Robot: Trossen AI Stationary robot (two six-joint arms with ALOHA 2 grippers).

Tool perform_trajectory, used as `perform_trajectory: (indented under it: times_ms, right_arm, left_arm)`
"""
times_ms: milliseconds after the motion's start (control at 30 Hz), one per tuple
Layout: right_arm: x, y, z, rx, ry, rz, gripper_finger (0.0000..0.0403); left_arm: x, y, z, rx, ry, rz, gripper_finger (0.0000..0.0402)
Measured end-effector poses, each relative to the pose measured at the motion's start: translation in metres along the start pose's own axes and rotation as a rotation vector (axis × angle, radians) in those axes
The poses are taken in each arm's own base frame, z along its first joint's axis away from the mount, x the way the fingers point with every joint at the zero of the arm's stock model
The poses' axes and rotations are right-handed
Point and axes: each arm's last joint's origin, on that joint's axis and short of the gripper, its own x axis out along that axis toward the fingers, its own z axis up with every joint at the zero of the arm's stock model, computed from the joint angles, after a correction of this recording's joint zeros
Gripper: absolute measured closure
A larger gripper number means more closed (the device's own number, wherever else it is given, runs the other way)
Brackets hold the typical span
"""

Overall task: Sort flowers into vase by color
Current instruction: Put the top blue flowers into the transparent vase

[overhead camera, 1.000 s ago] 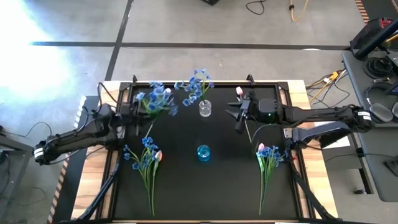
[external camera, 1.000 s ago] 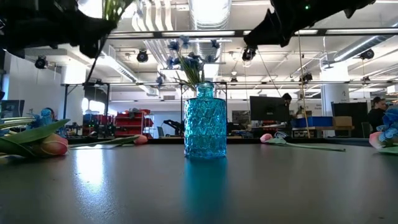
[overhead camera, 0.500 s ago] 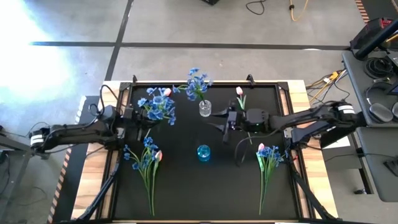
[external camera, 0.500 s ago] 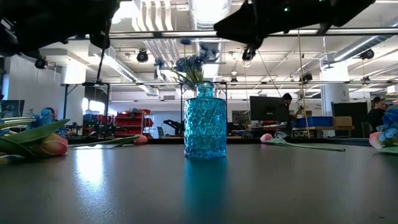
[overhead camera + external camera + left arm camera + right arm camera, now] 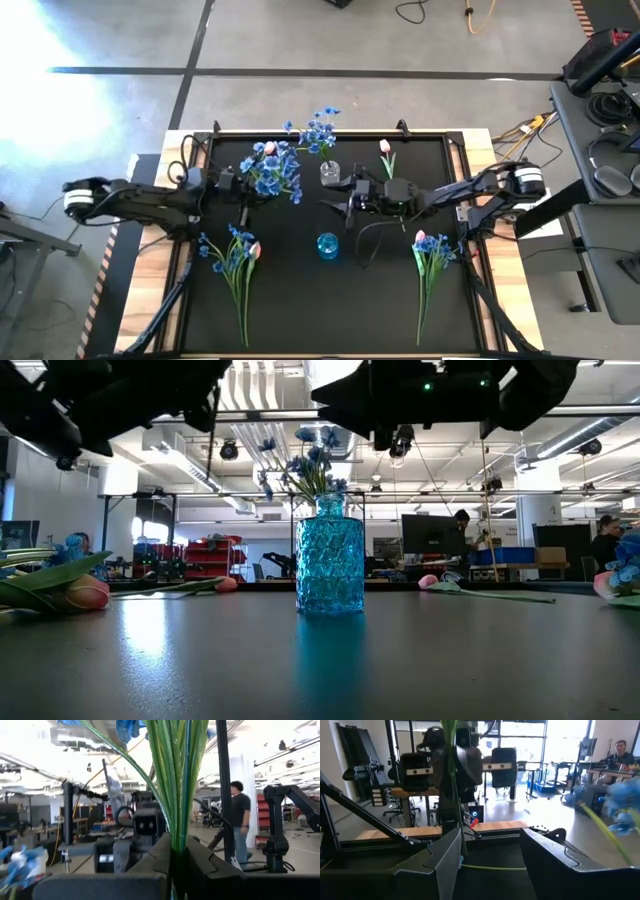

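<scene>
My left gripper (image 5: 243, 187) is shut on a bunch of blue flower sprays (image 5: 272, 170) and holds it above the table, left of the clear vase (image 5: 330, 173). That vase stands near the far edge with blue sprays (image 5: 319, 128) in it. The blue glass vase (image 5: 327, 245) stands mid-table. My right gripper (image 5: 338, 195) is open and level between the two vases, facing the left gripper. In the right wrist view a blurred green stem (image 5: 451, 780) runs upright beside one finger. A pink tulip (image 5: 385, 150) lies flat near the far edge. My left gripper pinches several green stems (image 5: 177, 837) of the blue bunch between its two fingers, coming level from the table's left, fingers across the stems. The stems rise upright out of the fingers and the bunch is clear of the table. Whether my right gripper touches the green stem (image 5: 460, 851) by its finger, I cannot tell.
Two mixed piles of blue sprays and tulips lie flat on the black mat, one at near left (image 5: 235, 255) and one at near right (image 5: 432, 250). A raised frame edges the mat. People and desks show in the room beyond the table.
My left gripper has carried the blue bunch toward the table's right, closer to the clear vase. My right gripper has moved from beside the pink tulip toward the table's left, and now hangs between the two vases. The tulip has stayed on the table.
</scene>
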Motion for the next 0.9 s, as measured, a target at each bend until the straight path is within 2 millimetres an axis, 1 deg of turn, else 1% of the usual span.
perform_trajectory:
  times_ms: [200,367,467,767,900]
  right_arm:
    - [0.021,0.003,-0.008,-0.003,0.013,0.003,0.0207]
    - [0.036,0.005,-0.004,-0.002,-0.004,0.033,0.0207]
    - [0.042,0.006,0.001,-0.003,-0.004,0.045,0.0207]
    - [0.049,0.007,0.013,-0.010,-0.019,0.050,0.0208]
    - [0.050,0.008,0.014,-0.010,-0.020,0.062,0.0225]
  left_arm:
    - [0.019,0.003,-0.011,0.012,-0.048,-0.027,0.0393]
    - [0.036,0.010,-0.022,0.000,-0.024,-0.031,0.0393]
    - [0.043,0.013,-0.026,-0.003,-0.014,-0.039,0.0393]
    - [0.057,0.016,-0.032,-0.004,-0.015,-0.079,0.0393]
    - [0.061,0.016,-0.034,-0.002,-0.020,-0.099,0.0393]
